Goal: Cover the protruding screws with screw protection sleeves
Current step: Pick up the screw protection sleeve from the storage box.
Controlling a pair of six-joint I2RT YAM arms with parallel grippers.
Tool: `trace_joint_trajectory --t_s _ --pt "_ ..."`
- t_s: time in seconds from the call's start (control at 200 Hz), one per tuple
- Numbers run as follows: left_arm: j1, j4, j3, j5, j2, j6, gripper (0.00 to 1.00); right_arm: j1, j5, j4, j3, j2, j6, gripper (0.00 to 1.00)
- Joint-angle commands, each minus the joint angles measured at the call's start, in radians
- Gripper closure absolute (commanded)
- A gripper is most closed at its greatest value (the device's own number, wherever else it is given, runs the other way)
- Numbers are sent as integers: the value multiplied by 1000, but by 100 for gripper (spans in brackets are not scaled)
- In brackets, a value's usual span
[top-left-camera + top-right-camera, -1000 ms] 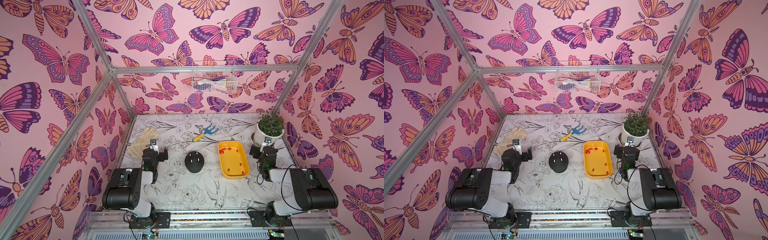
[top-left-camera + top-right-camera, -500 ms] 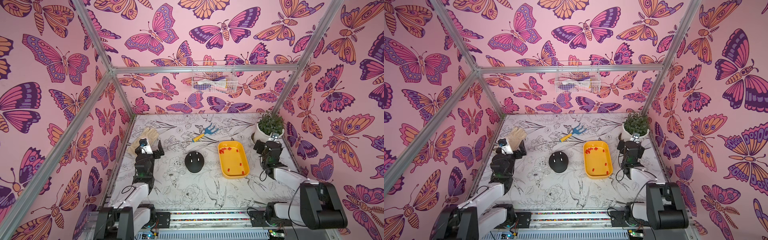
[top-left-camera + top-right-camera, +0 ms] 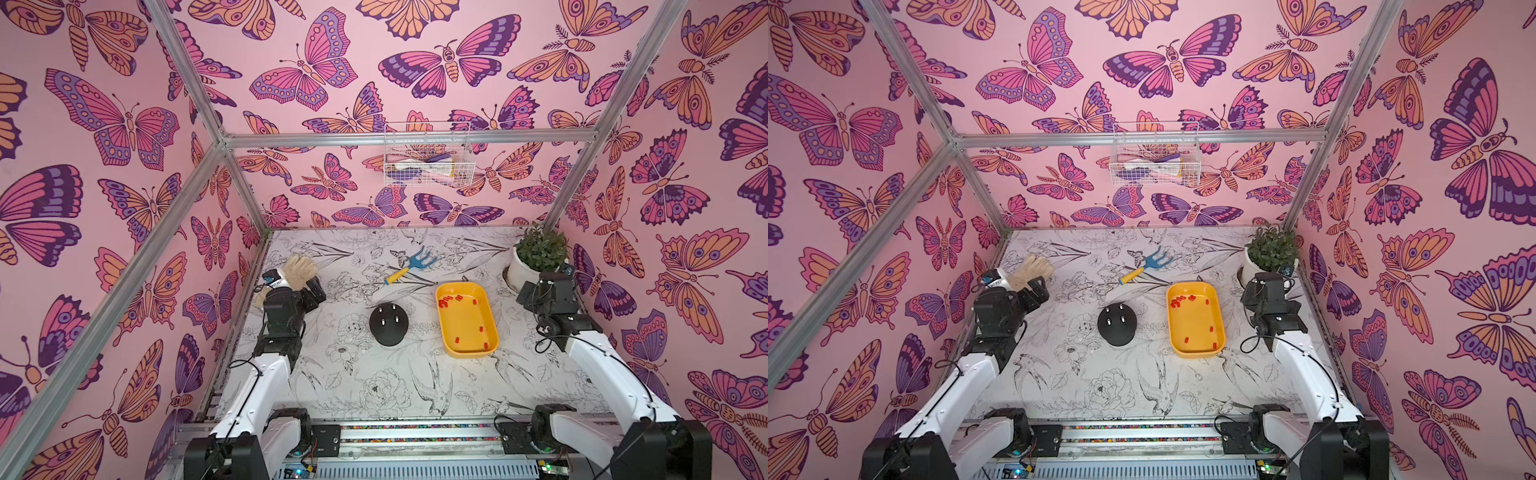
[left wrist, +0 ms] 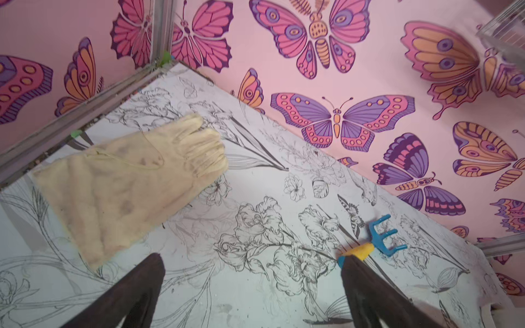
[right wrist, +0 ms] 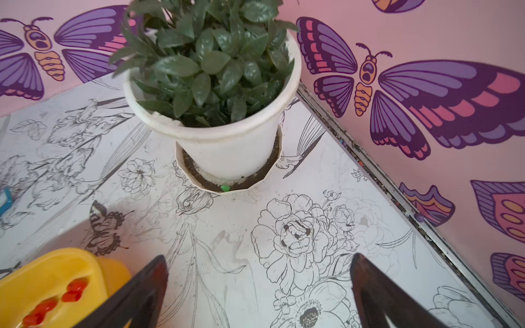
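Both arms have unfolded forward, left gripper (image 4: 252, 258) and right gripper (image 5: 258, 259) both spread apart and empty; the sleeves (image 3: 451, 299) lie in the yellow tray (image 3: 471, 354), the screws (image 3: 397, 319) stand bare on the dome (image 3: 388, 337) beside it, so picking can begin.

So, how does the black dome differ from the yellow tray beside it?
The dome is black and round; the tray is yellow and rectangular with rounded corners. The dome bulges upward and carries four bare silvery screws; the tray is hollow and holds loose red sleeves. The dome covers less of the table than the tray. Both rest on the table, side by side and apart.
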Motion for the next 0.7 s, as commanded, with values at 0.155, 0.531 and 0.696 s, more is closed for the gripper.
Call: trace_joint_trajectory --t_s 0.155,0.531,0.696 --pt "-104 -264 130 -18 46 -4 1 67 -99 -263 118 -21 -21 0" --pt "-298 -560 387 -93 137 52 1 241 -126 -380 296 101 -94 12" --pt "-361 -692 491 -87 173 67 1 296 -177 -395 356 198 -108 30"
